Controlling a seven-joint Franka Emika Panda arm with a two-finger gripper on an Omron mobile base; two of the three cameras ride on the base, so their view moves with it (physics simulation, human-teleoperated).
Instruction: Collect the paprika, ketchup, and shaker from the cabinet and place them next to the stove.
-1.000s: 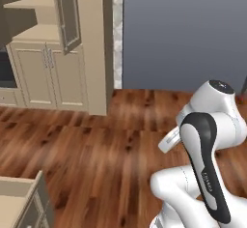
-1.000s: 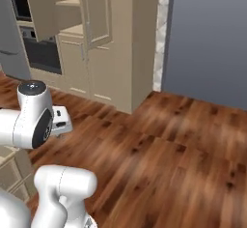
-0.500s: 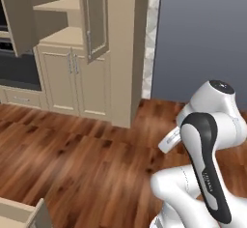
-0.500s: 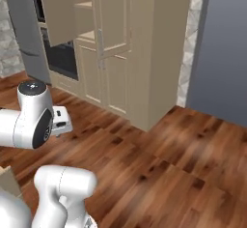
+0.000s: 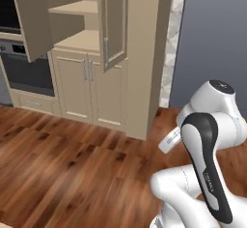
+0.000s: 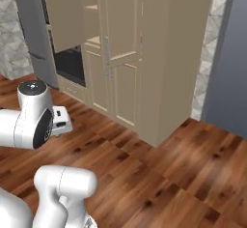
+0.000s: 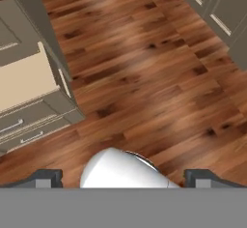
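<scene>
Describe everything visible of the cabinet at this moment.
The cabinet is a tall beige unit that looks wooden, standing on the wood floor against the wall. Its upper doors hang open, baring shelves on which I can make out nothing. Two lower doors with metal bar handles are shut. A dark oven adjoins it.

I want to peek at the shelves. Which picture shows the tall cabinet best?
The left base view: the cabinet faces us, open shelves and lower doors clear. The right base view shows it more side-on. The hand view catches just lower door panels.
</scene>
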